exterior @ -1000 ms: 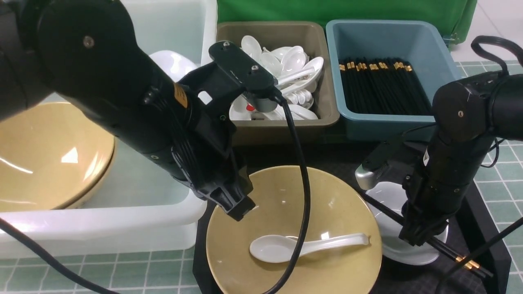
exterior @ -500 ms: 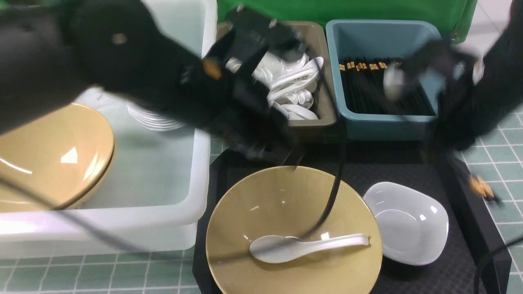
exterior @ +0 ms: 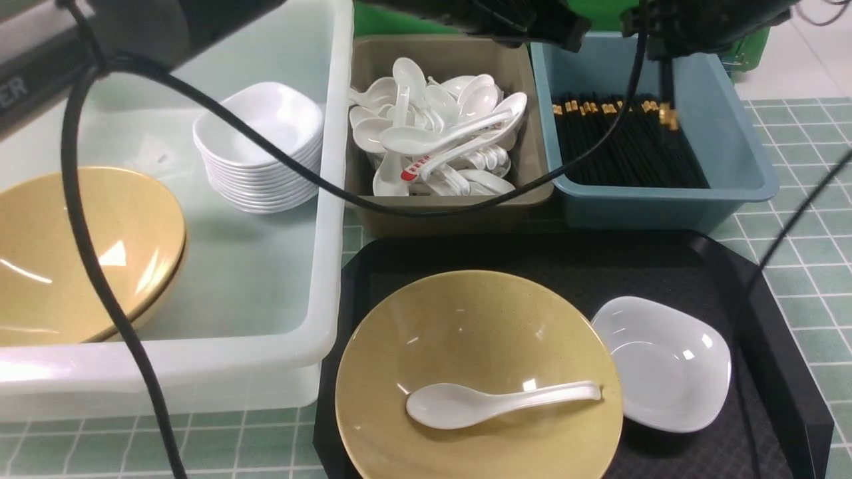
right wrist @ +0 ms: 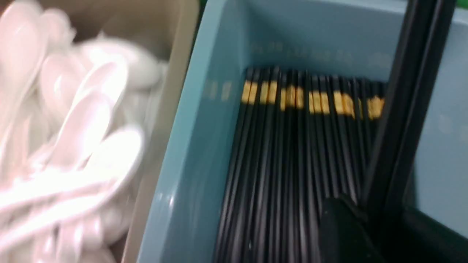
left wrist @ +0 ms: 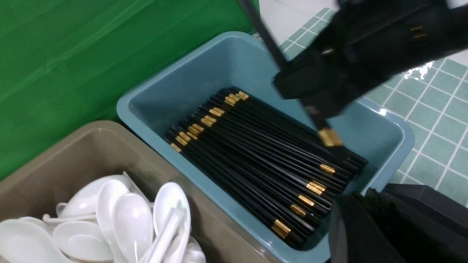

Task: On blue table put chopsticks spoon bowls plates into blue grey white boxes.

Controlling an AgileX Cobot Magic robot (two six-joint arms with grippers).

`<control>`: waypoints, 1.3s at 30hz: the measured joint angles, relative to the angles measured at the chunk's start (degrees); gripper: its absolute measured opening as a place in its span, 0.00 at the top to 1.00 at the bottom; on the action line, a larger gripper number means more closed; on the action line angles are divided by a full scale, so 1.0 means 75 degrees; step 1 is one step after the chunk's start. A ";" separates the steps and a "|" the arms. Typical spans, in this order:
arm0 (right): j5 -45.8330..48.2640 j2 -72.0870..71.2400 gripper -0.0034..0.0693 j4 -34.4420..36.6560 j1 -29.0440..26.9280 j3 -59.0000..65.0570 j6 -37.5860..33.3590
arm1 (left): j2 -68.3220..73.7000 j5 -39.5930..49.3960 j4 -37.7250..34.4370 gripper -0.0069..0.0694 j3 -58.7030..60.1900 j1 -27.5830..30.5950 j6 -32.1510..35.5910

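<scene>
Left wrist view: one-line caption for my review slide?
Right gripper holds chopsticks above the blue box packed with more, beside the grey box of white spoons.

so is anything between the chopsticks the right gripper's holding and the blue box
Nothing visible. The chopsticks hang right over the open blue box, and below them is only the pile lying in it.

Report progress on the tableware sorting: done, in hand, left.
Done: stacked bowls and stacked plates sit in the white box, spoons fill the grey box, and sorted chopsticks lie in the blue box.
In hand: the right end effector grips the held chopsticks above the blue box.
Left: the yellow bowl, its spoon and the white plate on the black tray.
</scene>
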 joint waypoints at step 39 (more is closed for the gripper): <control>0.3494 -0.2012 0.22 0.0889 0.4280 0.3457 -0.6849 | -0.7503 0.2352 0.0518 0.93 0.7687 0.0998 -0.0044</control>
